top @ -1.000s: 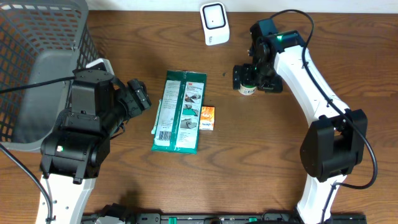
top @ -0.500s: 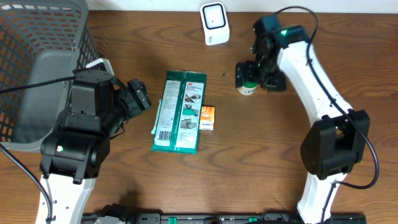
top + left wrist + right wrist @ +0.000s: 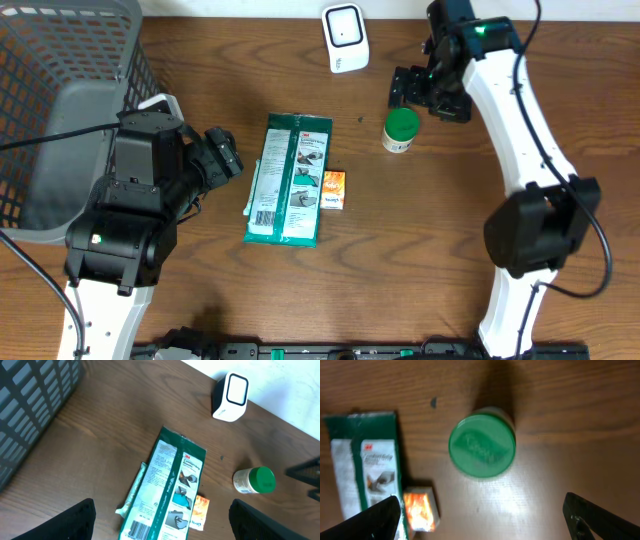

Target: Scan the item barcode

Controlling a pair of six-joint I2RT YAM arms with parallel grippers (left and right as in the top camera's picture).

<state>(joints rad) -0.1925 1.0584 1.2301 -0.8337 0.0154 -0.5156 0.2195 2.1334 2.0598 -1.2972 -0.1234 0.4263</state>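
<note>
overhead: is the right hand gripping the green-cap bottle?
No: the right hand hangs open and apart from the green-cap bottle, which stands upright on its own.

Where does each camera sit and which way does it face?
Overhead: above the table, facing straight down; both arms, left gripper, right gripper show.
Left wrist: on the left arm, tilted down toward the scanner; own fingers in bottom corners.
Right wrist: on the right arm, straight down at the bottle; own fingers in bottom corners.
Shared: all views show packet, orange box, bottle.
</note>
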